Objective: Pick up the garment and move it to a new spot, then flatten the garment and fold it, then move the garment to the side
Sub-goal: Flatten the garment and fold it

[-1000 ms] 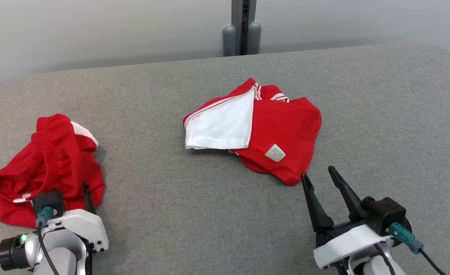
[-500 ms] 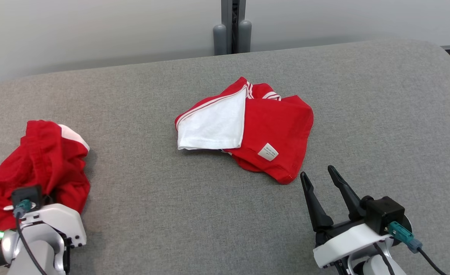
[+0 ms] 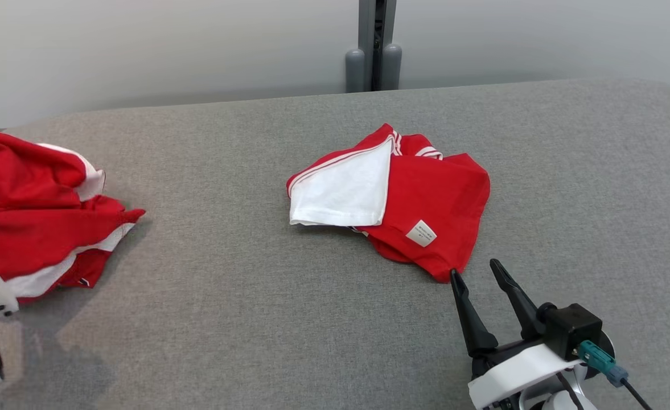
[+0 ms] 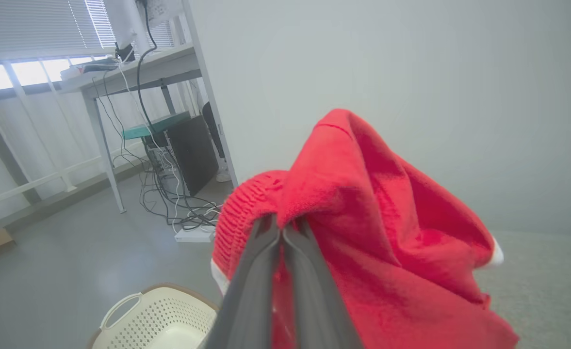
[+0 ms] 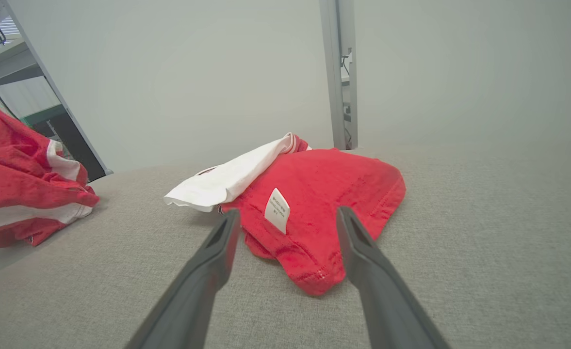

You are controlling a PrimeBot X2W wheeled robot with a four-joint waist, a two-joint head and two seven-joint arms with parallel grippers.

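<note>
At the left, the left pincer grips the red garment; the right pincer is open near folded clothing.

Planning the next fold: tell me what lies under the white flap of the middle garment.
Red fabric of the same garment shows past the flap; whatever lies directly beneath is covered.
</note>
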